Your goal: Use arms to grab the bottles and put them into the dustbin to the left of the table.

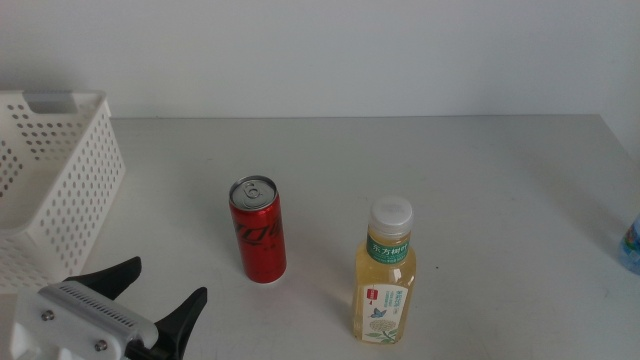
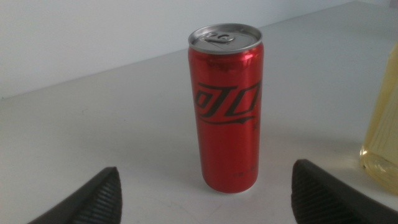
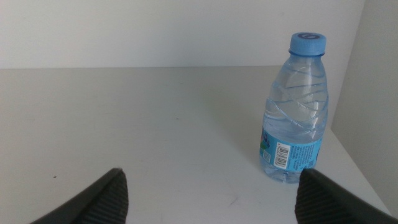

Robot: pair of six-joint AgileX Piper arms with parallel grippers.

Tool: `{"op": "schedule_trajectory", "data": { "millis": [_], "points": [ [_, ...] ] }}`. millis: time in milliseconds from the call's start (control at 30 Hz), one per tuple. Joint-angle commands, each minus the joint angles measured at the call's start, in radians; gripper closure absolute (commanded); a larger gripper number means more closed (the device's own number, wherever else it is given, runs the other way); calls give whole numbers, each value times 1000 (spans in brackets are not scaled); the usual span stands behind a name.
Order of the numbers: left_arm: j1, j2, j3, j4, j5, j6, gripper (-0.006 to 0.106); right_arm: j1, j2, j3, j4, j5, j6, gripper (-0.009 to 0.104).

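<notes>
None of the 3 bottles has reached the dustbin (image 1: 60, 190) yet, as far as the pictures show; its visible inside, at the upper left of the middle view, holds nothing.

The red cola can (image 1: 259, 230) stands upright at the centre of the table (image 1: 480, 170), with the yellow tea bottle (image 1: 386, 272) just to its lower right, apart from it. The water bottle (image 1: 631, 245) shows only as a blue sliver at the right edge (the right wrist view shows it whole and upright).

The left gripper (image 1: 160, 290) sits at the lower left, fingers spread wide and empty, aimed at the can. The right gripper (image 3: 211, 193) is out of the middle view; its fingers are likewise spread, with the water bottle ahead.

All 3 grasps and drops are judged still to come, the can likely first.
</notes>
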Motion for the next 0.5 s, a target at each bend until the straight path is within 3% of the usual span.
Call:
{"op": "schedule_trajectory", "data": {
  "millis": [0, 467],
  "points": [
    [-6, -6, 7, -20, -87, -12, 7, -4, -21, -10, -5, -81, -13, 25],
    [-6, 45, -27, -10, -124, -43, 7, -4, -21, -10, -5, -81, -13, 25]
  ]
}}
